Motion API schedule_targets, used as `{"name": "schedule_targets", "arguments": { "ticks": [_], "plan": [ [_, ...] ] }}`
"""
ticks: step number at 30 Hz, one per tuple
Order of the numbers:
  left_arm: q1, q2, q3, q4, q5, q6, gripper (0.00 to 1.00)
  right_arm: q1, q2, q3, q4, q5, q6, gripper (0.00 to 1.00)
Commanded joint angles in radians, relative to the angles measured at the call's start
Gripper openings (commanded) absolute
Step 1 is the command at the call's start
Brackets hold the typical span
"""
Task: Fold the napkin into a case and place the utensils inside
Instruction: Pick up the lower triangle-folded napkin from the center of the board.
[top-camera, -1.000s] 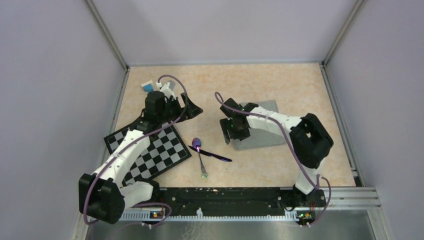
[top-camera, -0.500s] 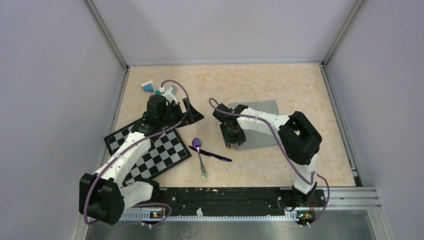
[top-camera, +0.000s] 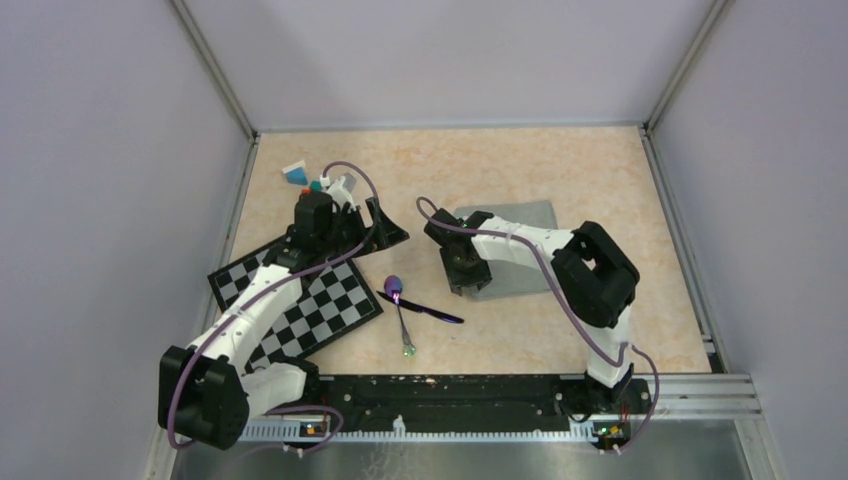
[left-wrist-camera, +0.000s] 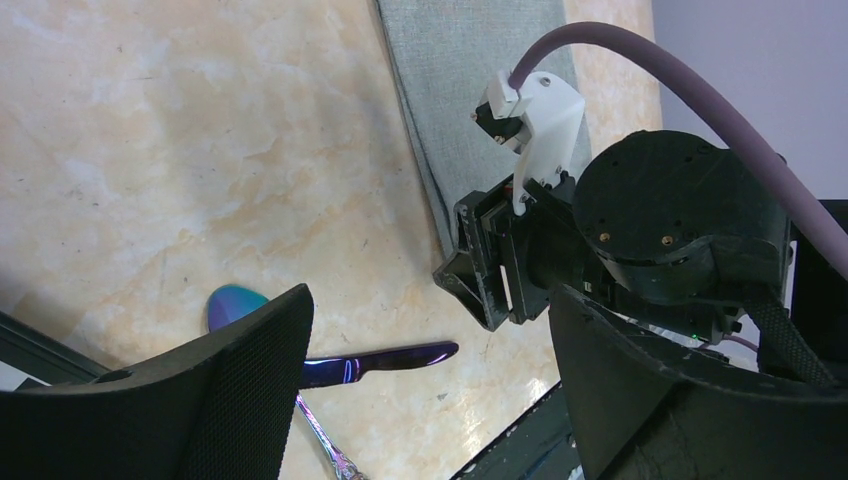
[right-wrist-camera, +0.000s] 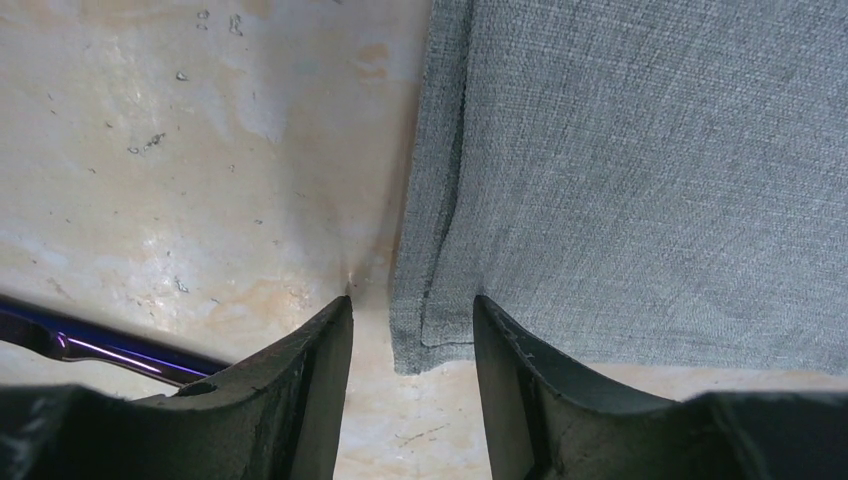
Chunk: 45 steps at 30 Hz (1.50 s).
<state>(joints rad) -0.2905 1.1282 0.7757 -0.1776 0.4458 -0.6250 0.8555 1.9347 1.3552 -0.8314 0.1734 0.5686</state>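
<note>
The grey-green napkin (top-camera: 525, 240) lies flat on the table right of centre, also seen in the left wrist view (left-wrist-camera: 470, 100). My right gripper (top-camera: 464, 280) is open and low over the napkin's near-left corner (right-wrist-camera: 432, 335), one finger on each side of it, holding nothing (right-wrist-camera: 412, 305). The purple spoon (top-camera: 400, 305) and the dark stick-like piece (top-camera: 425, 310) lie crossed on the table left of the napkin. The stick-like piece also shows in the wrist views (left-wrist-camera: 375, 360) (right-wrist-camera: 90, 350). My left gripper (top-camera: 385, 228) is open and empty, above the utensils (left-wrist-camera: 430, 305). No case shows.
A black-and-white checkered board (top-camera: 300, 300) lies under my left arm. Small coloured blocks (top-camera: 300, 175) sit at the back left. A black rail (top-camera: 450, 388) runs along the near edge. Walls close in the back and both sides.
My right gripper has moved down slightly at the napkin's near-left corner. My left gripper has shifted slightly. The utensils have not moved.
</note>
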Motion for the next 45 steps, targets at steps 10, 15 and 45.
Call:
{"name": "schedule_targets", "arguments": {
  "ticks": [10, 15, 45],
  "plan": [
    [-0.004, -0.008, 0.018, 0.038, 0.011, 0.005, 0.91, -0.003, 0.011, -0.131, 0.103, 0.026, -0.008, 0.36],
    [-0.004, 0.011, 0.015, 0.049, 0.019, 0.003, 0.92, -0.003, 0.012, -0.126, 0.094, 0.088, -0.016, 0.0],
    [-0.238, 0.771, 0.208, 0.549, -0.096, -0.64, 0.86, -0.28, -0.507, -0.557, 0.655, -0.497, -0.023, 0.0]
  ]
}}
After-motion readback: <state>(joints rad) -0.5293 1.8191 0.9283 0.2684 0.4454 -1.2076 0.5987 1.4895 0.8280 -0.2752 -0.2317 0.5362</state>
